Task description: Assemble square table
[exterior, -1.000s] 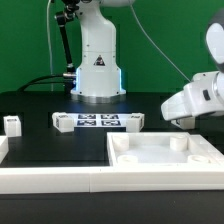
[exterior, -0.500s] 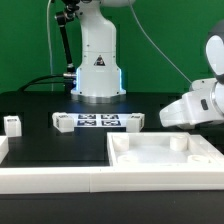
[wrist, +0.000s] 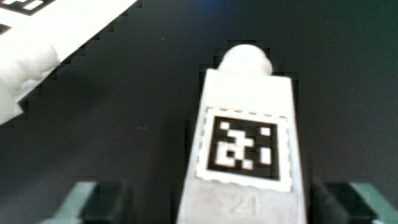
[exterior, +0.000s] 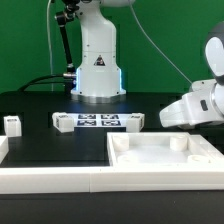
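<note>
In the wrist view a white block leg [wrist: 244,120] with a black-and-white tag lies on the dark table. It lies between my gripper [wrist: 226,203] fingers, one finger [wrist: 98,203] on each side, with dark gaps still showing, so the jaws stand open around it. In the exterior view my gripper [exterior: 177,121] hangs low behind the far rim of the square tabletop [exterior: 125,141] at the exterior view's right, and that leg is hidden there. Three more legs stand apart: one [exterior: 12,124] at the exterior view's left, one [exterior: 131,121] on each side of the marker board.
The marker board [exterior: 92,121] lies in the middle in front of the robot base [exterior: 98,72]. Long white border bars [exterior: 50,181] run along the front. A white part [wrist: 54,55] lies close beside the leg in the wrist view.
My gripper has sunk a little toward the table behind the tabletop, then held still. Nothing else has moved.
</note>
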### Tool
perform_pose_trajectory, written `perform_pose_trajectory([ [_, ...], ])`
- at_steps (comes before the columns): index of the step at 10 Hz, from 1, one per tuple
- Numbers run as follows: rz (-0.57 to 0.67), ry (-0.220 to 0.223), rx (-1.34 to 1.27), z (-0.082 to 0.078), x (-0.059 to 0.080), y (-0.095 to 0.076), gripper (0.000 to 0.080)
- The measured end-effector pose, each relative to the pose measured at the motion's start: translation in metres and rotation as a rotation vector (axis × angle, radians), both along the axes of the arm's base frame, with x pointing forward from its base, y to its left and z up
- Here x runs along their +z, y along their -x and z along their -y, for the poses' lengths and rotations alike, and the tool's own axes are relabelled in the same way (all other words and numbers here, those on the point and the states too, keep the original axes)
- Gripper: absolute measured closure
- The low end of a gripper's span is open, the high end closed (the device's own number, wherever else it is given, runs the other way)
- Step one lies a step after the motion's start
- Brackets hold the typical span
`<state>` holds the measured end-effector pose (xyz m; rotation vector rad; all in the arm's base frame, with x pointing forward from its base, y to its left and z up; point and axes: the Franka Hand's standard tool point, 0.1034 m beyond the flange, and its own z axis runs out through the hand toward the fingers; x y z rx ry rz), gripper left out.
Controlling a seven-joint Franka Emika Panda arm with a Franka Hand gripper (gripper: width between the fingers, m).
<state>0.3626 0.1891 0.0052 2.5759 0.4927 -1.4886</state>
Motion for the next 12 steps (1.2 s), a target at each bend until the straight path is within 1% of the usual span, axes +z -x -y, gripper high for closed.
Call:
perform_pose_trajectory([
  [1,0.000,0.000,-0.001,0.000,0.000,0.000,0.0511],
  [5,0.000,-0.001,-0.001,0.001,0.000,-0.001,0.0511],
  [6,-0.001,-0.011,-0.001,0.003,0.005,-0.004,0.0511],
  [8,-0.012,-0.044,-0.010,0.019,0.034,-0.019,0.0509],
  [10,-0.005,-0.094,-0.025,0.038,0.060,-0.033,0.0509],
  [12,0.016,-0.126,-0.042,0.056,0.076,-0.043,0.0509],
])
